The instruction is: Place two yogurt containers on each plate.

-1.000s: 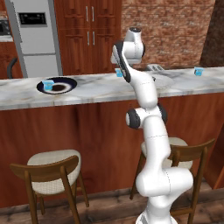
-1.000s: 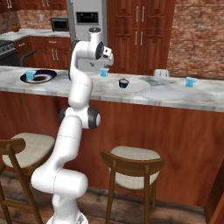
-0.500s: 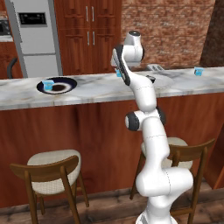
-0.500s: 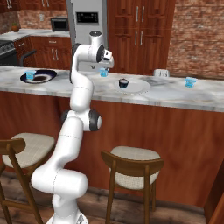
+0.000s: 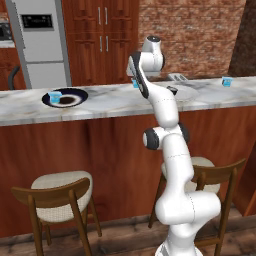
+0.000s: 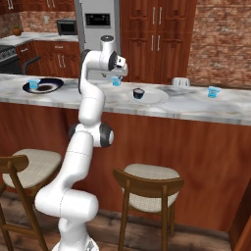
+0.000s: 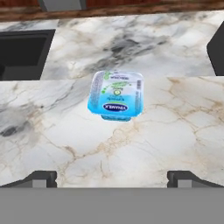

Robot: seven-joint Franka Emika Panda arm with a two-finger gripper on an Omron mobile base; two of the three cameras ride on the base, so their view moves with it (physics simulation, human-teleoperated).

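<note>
One yogurt container (image 7: 116,95), a light-blue squarish cup with a printed lid, stands on the marble counter (image 7: 175,131) straight below my gripper (image 7: 112,179). The gripper is open, its fingertips (image 7: 41,179) wide apart and above the counter. This same cup (image 6: 116,81) sits under the hand at the counter's back edge. The dark navy plate (image 6: 46,87) at the left carries one yogurt container (image 6: 33,84). The pale plate (image 6: 156,98) lies right of the arm. Another yogurt container (image 6: 213,91) stands alone far right on the counter.
A small black round cup (image 6: 139,93) sits on the pale plate. A grey toaster-like item (image 6: 180,82) stands behind it. A dark rectangular recess (image 7: 22,52) lies just beyond the cup in the hand view. Two stools (image 6: 147,176) stand before the counter.
The arm has sunk slightly toward the counter over the yogurt container. The jaws have stayed wide open, and nothing on the counter has moved.
</note>
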